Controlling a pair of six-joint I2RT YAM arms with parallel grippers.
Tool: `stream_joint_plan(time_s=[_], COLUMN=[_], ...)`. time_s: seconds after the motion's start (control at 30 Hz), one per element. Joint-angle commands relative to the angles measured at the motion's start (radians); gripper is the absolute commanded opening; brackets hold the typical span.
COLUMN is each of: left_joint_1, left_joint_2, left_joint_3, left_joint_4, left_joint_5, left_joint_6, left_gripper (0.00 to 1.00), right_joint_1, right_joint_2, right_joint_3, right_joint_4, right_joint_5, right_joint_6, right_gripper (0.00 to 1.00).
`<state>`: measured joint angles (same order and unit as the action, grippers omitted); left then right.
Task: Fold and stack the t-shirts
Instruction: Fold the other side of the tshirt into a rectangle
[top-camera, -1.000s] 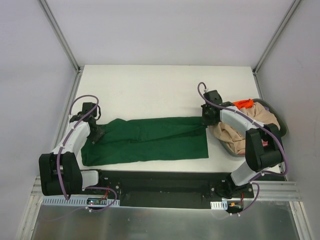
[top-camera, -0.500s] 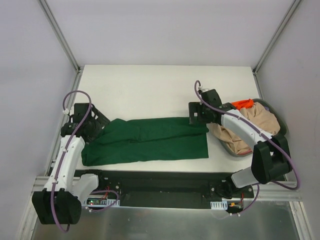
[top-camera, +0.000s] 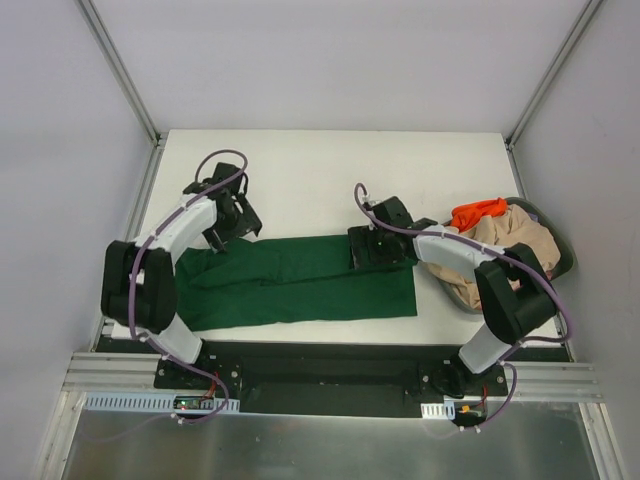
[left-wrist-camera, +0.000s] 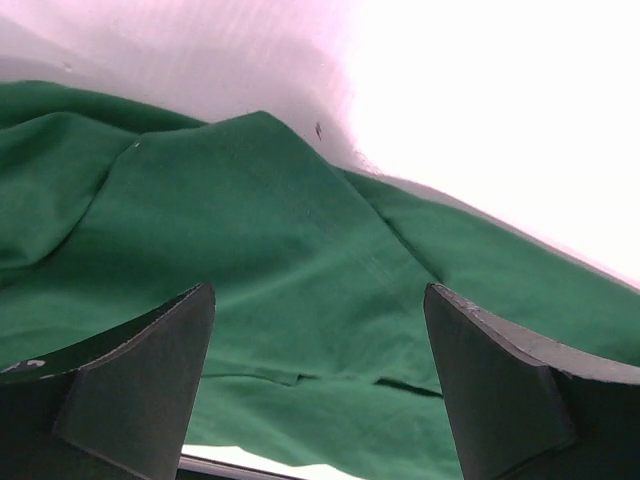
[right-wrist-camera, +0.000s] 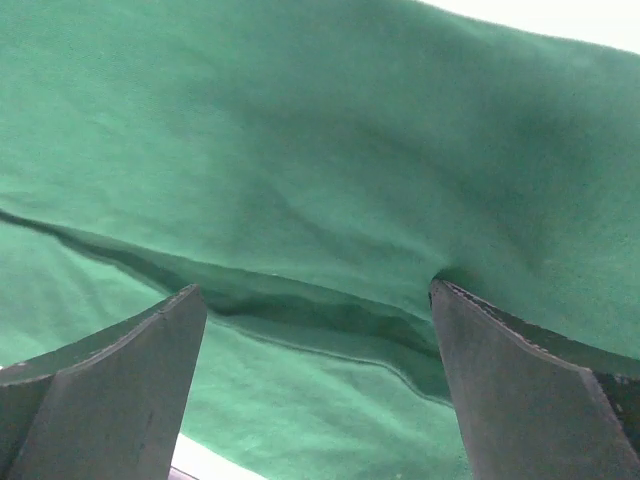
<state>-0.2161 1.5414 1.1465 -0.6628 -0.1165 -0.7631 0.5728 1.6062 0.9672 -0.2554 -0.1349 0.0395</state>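
I had released both ends and moved inward; my left gripper (top-camera: 232, 222) and right gripper (top-camera: 365, 250) stood jaws apart over the soft dark green cloth t-shirt (top-camera: 300, 285), folded lengthwise just left of the dark round basket (top-camera: 567, 255).

I read the green shirt (top-camera: 300, 280) as matt, soft knit cloth with stitched seams. The beige shirt (top-camera: 522, 236) and orange shirt (top-camera: 478, 211) are crumpled matt cloth. The bench (top-camera: 330, 180) is smooth, white, low-gloss. Fingers (left-wrist-camera: 120, 390) of the left pincer (left-wrist-camera: 318, 290) and right pincer (right-wrist-camera: 315, 288) look like dark matt plastic.
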Motion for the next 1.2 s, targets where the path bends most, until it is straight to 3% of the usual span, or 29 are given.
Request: stream_joint_plan(time_s=[0.0, 0.33, 0.53, 0.77, 1.17], left_joint_1=[-0.003, -0.005, -0.005, -0.008, -0.058], left_joint_2=[0.109, 0.275, 0.300, 0.172, -0.062], left_joint_3=[0.064, 0.140, 0.168, 0.073, -0.128], left_joint_4=[-0.050, -0.084, -0.126, -0.136, -0.181], left_joint_5=[-0.041, -0.130, -0.137, -0.127, -0.114], left_joint_6=[0.021, -0.019, -0.024, -0.036, -0.097], left_gripper=[0.81, 0.72, 0.48, 0.12, 0.13], right_joint_1=[-0.004, -0.024, -0.036, -0.034, -0.036], right_joint_2=[0.035, 0.054, 0.047, 0.037, 0.031], right_joint_3=[-0.022, -0.073, -0.081, -0.079, -0.090], right_joint_4=[0.025, 0.030, 0.028, 0.024, 0.024], right_joint_5=[0.049, 0.106, 0.110, 0.119, 0.124], right_joint_6=[0.022, 0.040, 0.049, 0.051, 0.051], right_gripper=[0.96, 0.96, 0.96, 0.96, 0.96])
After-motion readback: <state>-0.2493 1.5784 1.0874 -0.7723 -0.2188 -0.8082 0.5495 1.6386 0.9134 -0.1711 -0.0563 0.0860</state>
